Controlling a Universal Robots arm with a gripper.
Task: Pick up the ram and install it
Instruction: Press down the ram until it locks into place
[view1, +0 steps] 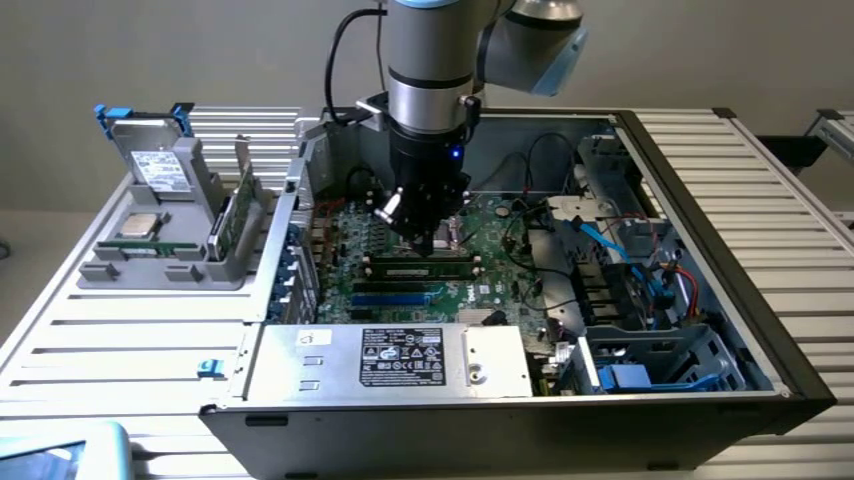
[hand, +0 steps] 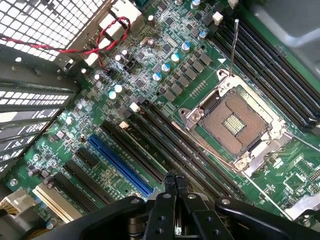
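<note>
My arm stood near vertical, reaching straight down into the open PC case (view1: 694, 200). My end effector (view1: 430, 238) was fully closed, empty, its tips just over the motherboard's (hand: 165, 65) memory slots (hand: 165, 145), beside the empty CPU socket (hand: 235, 125). The ram (view1: 424, 266) sat in the grey tray left of the case. The power supply label (view1: 400, 357) was too small to read.

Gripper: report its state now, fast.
Gripper: shut, fingers together, nothing visibly between them, hanging over the motherboard inside the open computer case.
</note>
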